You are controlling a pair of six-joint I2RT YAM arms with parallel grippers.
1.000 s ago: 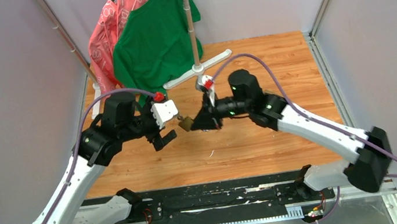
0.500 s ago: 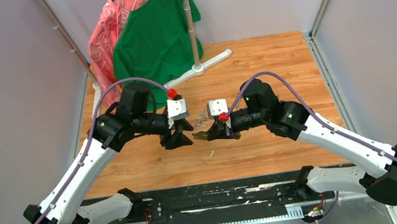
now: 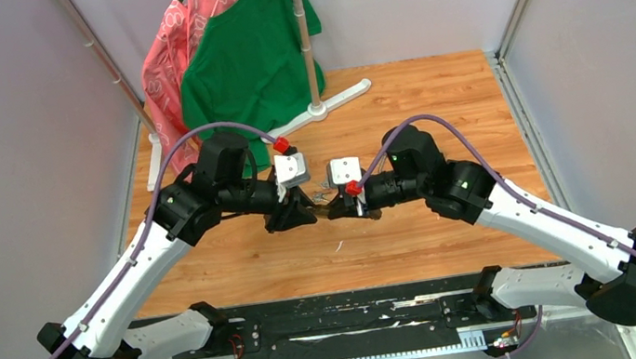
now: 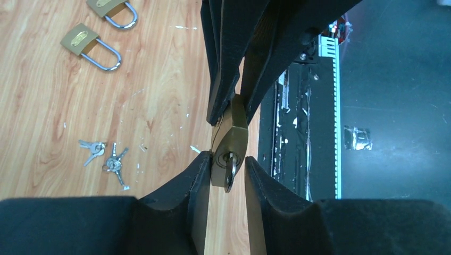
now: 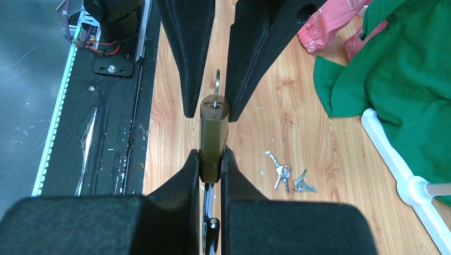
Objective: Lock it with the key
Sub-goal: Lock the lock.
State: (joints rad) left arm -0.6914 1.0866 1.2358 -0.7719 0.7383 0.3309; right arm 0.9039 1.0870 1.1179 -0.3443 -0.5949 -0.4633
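A brass padlock (image 5: 214, 133) is clamped between my right gripper's (image 5: 211, 153) fingers, its shackle pointing back towards the wrist. The key (image 4: 230, 171), a small silver one, sticks out of the keyhole in the lock's end face; it also shows in the right wrist view as the key (image 5: 217, 85). My left gripper (image 4: 227, 159) faces that end, one finger on each side of the key. Its left finger touches the padlock (image 4: 232, 133) edge, and a gap remains on the right. In the top view the left gripper (image 3: 298, 212) and right gripper (image 3: 342, 209) meet tip to tip above the table.
Two key clusters (image 4: 94, 149) (image 4: 114, 164) lie on the wooden table (image 4: 159, 79), with two more padlocks (image 4: 85, 42) (image 4: 109, 6) beyond them. A green shirt (image 3: 250, 57) and a pink garment (image 3: 173, 40) hang on a rack whose white foot (image 3: 323, 108) is at the back.
Both arms have come together at the table's middle. The left gripper has moved in to the padlock's key end and narrowed its fingers around the key. The right keeps its grip.
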